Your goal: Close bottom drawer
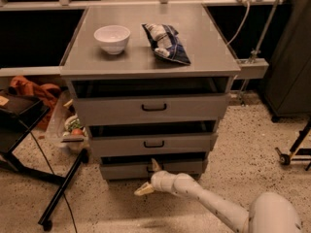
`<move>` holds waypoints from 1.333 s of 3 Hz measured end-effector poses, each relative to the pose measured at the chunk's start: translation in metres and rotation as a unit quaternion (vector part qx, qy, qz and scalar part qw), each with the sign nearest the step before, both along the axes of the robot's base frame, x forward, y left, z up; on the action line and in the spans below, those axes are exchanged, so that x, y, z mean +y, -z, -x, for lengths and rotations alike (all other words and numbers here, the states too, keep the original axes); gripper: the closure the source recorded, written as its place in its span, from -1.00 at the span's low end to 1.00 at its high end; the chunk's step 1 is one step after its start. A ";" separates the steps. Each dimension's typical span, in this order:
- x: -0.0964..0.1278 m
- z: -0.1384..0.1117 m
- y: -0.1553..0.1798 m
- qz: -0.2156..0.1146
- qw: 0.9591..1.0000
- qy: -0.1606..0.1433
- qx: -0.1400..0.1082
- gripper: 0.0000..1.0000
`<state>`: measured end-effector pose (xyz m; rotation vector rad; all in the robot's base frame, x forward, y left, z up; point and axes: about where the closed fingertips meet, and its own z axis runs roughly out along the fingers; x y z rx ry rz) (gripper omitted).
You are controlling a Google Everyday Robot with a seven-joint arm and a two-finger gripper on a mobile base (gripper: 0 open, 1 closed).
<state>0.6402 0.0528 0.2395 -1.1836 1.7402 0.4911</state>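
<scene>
The grey desk (206, 50) stands on a speckled floor, its three drawers each drawn out a little, a dark gap above every front. My pale arm (214, 205) reaches in low from the right. The bottom drawer (121, 170) sits just above the floor, slightly out. On the desk a dark blue bag (165, 43) lies right of a white bowl (112, 38). My tool (148, 176) is at the middle of that drawer's front, spread open and empty, one finger pointing up across the front, the other down-left
</scene>
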 end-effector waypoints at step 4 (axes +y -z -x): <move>-0.124 0.085 -0.099 0.093 0.988 -0.054 0.108 -1.00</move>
